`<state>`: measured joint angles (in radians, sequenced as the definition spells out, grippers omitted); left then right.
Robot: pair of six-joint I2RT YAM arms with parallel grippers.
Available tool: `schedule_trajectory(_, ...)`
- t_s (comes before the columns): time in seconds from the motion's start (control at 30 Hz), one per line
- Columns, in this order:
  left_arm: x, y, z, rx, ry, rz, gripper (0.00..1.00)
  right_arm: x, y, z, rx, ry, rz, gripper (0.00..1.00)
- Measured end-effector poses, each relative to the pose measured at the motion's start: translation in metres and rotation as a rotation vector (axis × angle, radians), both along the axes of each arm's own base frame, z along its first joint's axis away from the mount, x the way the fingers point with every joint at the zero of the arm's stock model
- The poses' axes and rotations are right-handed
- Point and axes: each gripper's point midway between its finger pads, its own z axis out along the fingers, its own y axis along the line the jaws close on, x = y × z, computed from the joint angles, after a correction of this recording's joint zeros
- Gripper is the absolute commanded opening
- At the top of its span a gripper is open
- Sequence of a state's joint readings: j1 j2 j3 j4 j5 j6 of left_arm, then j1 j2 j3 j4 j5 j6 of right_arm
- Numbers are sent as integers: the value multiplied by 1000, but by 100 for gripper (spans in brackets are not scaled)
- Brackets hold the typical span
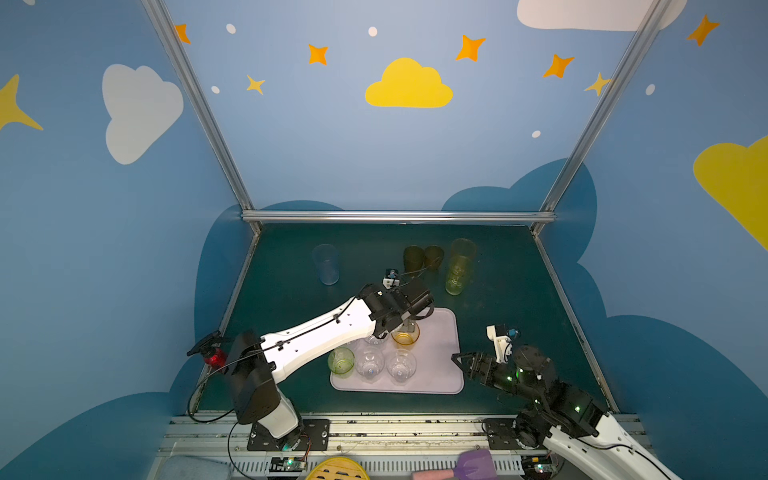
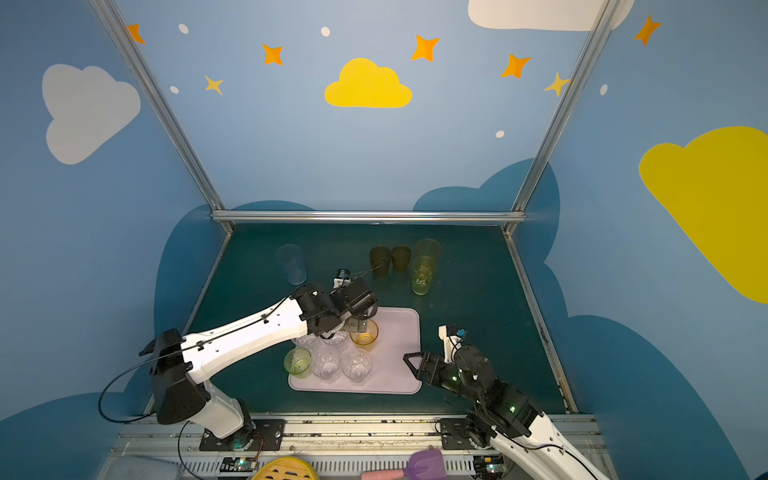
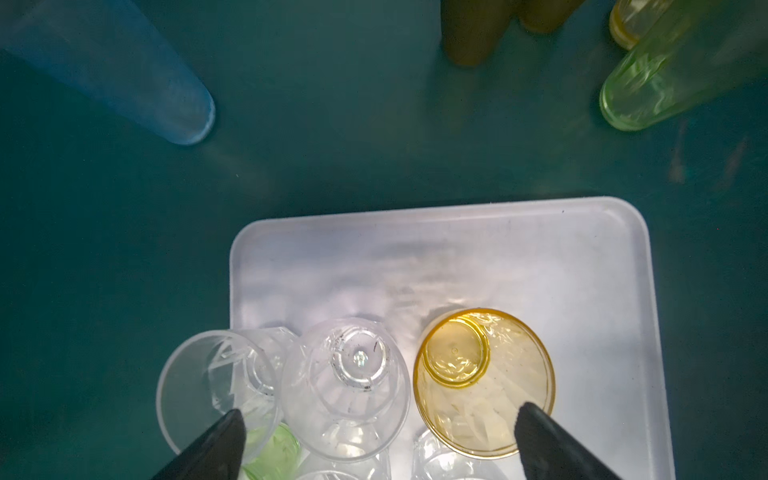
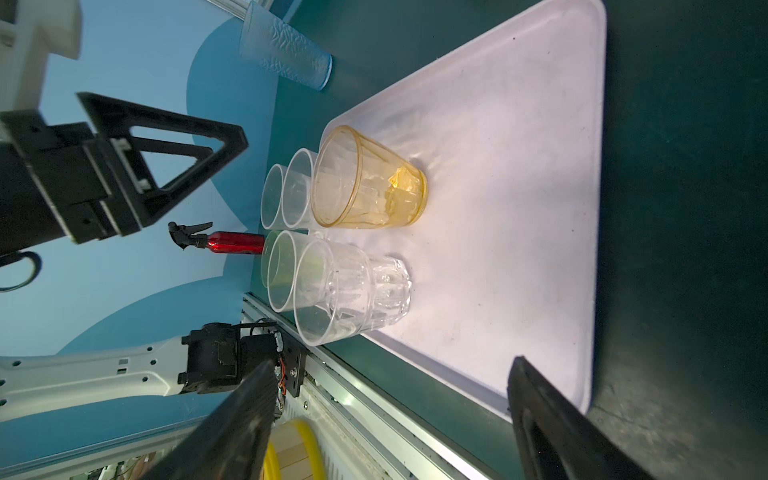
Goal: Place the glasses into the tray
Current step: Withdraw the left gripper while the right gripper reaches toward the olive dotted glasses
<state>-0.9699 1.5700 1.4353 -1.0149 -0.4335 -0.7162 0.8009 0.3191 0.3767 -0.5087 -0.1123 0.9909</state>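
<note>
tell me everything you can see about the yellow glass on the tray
The yellow glass is a short see-through tumbler, plastic-looking, with faceted sides narrowing from a wide rim to a small round base. It stands upright and empty on the tray, close beside a clear glass; whether they touch is unclear. The open left gripper hangs above it without holding it.

White arm shells (image 1: 320, 334); black joints (image 1: 253, 384); screwed black base plates (image 1: 318, 432); triangular open-frame jaws.
</note>
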Motion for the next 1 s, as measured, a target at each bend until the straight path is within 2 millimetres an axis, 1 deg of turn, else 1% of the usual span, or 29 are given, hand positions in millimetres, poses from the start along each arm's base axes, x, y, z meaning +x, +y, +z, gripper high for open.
schedule_trajectory(0.07, 0, 12, 10, -14, -33, 11, 100, 3, 3, 6, -7, 5, 0, 86)
schedule_trajectory(0.17, -3, 33, 20, -47, -75, 28, 100, 7, 7, 13, -17, 12, 1, 86)
schedule_trajectory(0.33, -14, 67, 28, -136, -146, 48, 100, 16, 16, 19, -52, 26, 9, 86)
schedule_trajectory(0.5, -29, 89, 39, -270, -229, 55, 100, 34, 31, 35, -105, 19, 23, 86)
schedule_trajectory(0.57, -34, 96, 41, -315, -255, 57, 100, 46, 37, 45, -123, 14, 16, 86)
schedule_trajectory(0.63, -40, 101, 41, -352, -269, 58, 100, 62, 45, 52, -144, 17, 13, 86)
schedule_trajectory(0.73, -46, 104, 40, -391, -273, 54, 100, 88, 57, 58, -166, 27, 15, 85)
schedule_trajectory(0.9, -52, 103, 35, -436, -262, 47, 100, 132, 73, 63, -163, 49, 14, 82)
schedule_trajectory(1.0, -54, 101, 32, -449, -251, 41, 100, 158, 80, 60, -155, 73, 8, 78)
